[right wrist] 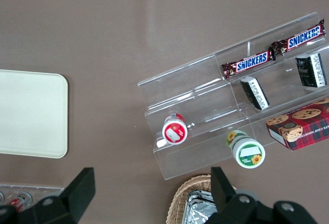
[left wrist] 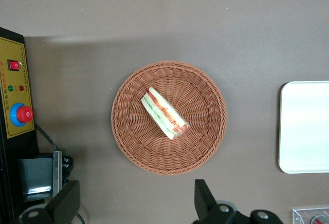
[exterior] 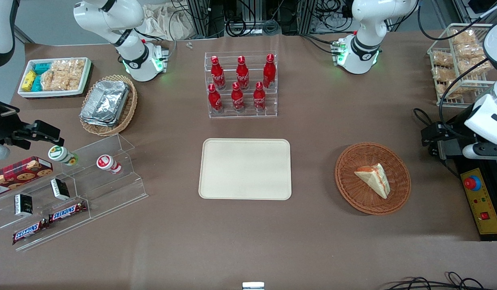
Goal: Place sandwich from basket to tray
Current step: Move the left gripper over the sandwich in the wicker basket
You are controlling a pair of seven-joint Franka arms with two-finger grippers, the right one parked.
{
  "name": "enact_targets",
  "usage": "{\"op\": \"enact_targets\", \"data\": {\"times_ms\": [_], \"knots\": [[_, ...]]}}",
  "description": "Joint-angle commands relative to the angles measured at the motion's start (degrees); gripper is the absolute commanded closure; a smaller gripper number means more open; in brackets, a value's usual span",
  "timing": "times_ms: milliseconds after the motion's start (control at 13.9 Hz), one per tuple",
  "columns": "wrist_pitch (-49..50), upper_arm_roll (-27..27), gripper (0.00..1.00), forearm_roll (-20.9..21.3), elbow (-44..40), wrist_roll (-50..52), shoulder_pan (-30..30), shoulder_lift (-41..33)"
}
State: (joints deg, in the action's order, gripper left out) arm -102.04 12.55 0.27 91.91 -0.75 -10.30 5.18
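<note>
The sandwich (exterior: 374, 178) (left wrist: 164, 113), a pale bread wedge with red and green filling along its edge, lies in the round reddish-brown wicker basket (exterior: 349, 189) (left wrist: 128, 142). The cream tray (exterior: 245, 169) (left wrist: 306, 126) lies flat on the table beside the basket, toward the parked arm's end, with nothing on it. My gripper (exterior: 431, 141) (left wrist: 134, 203) hangs high above the table beside the basket, toward the working arm's end. It is open wide, with nothing between its black fingers (left wrist: 203, 199).
A yellow control box with a red button (exterior: 479, 201) (left wrist: 18, 115) stands at the table edge beside my gripper. A wire rack of snack packets (exterior: 457, 64) is farther from the camera. A rack of red bottles (exterior: 242, 84) stands farther back than the tray.
</note>
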Motion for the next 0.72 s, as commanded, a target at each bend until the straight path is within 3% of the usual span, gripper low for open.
{"op": "enact_targets", "data": {"times_ms": [0, 216, 504, 648], "knots": [[0.8, 0.4, 0.0, 0.2, -1.0, -0.4, -0.1, 1.2], [0.3, 0.4, 0.0, -0.4, -1.5, 2.1, 0.0, 3.3], [-2.3, 0.6, 0.0, 0.3, -0.6, 12.8, 1.1, 5.6], [-3.5, 0.6, 0.0, 0.4, -0.5, 25.5, 1.9, 7.6]]}}
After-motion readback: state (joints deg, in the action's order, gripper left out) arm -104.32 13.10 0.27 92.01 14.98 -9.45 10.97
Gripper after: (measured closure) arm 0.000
